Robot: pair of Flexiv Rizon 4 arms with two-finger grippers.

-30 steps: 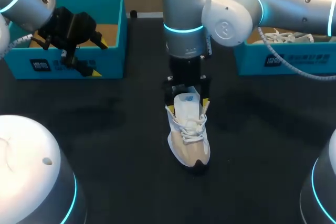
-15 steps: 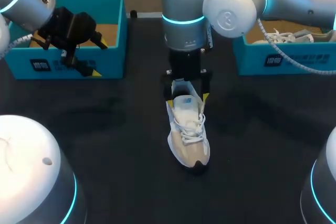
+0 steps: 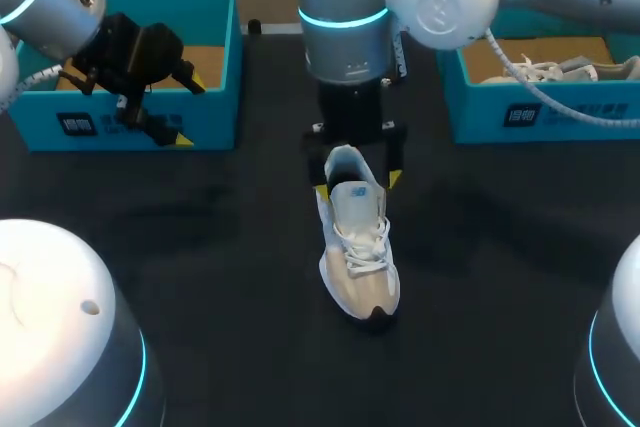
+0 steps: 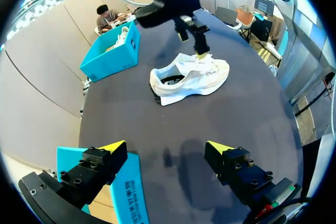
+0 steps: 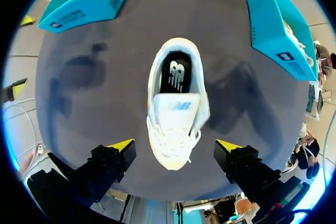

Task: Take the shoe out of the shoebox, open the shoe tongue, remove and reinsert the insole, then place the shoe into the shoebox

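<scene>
A white and beige shoe (image 3: 358,252) stands upright on the dark table, toe toward me, its tongue (image 3: 352,197) lifted back. In the right wrist view the shoe (image 5: 176,106) lies straight below, with the dark insole (image 5: 177,74) showing in its heel opening. My right gripper (image 3: 357,183) hangs open just above the heel end, touching nothing, and shows wide open in its own view (image 5: 175,145). My left gripper (image 3: 150,97) is open and empty over the front wall of the left blue shoebox (image 3: 215,67). From the left wrist, the shoe (image 4: 191,77) lies far ahead of its gripper (image 4: 166,147).
A second blue shoebox (image 3: 540,112) at the back right holds another white shoe (image 3: 548,69). Bare dark tabletop surrounds the shoe on all sides. The left box's front wall sits just under my left fingers.
My right gripper has risen from around the tongue to above the shoe's heel, staying open. The tongue stays lifted. The left arm has not moved.
</scene>
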